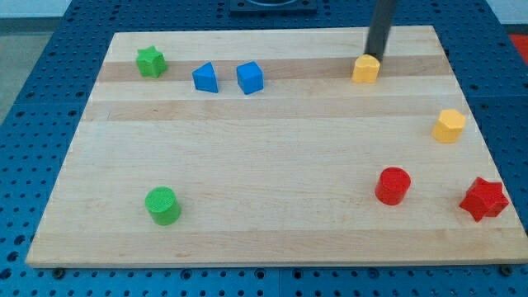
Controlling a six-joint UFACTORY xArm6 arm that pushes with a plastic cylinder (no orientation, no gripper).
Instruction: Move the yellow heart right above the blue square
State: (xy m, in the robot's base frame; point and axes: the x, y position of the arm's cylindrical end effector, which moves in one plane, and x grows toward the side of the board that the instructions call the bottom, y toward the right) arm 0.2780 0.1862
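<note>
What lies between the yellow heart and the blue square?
Nothing: the camera view shows bare board between the yellow heart and the blue square. My tip touches the heart's top.

No text, label, brand, number or sign can be read anywhere in this view.

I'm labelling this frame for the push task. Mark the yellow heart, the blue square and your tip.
yellow heart [365,69]: camera view, front face.
blue square [249,77]: camera view, top face.
my tip [377,56]: camera view, rod's lower end, touching the heart's upper right.
</note>
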